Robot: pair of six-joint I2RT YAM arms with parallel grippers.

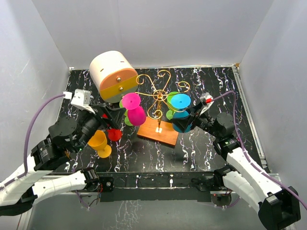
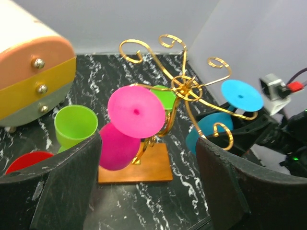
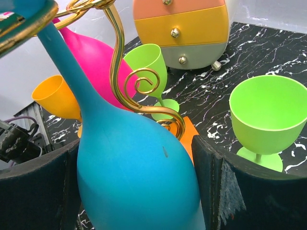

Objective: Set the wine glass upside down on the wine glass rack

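Wine glass (image 3: 139,182) bowl between right gripper (image 3: 135,146) fingers: right wrist, left wrist and top external.

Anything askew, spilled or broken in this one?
Nothing stands out. The pink glass and blue glass hang upside down on the rack, the green glasses stand upright on the table, and nothing is spilled or broken.
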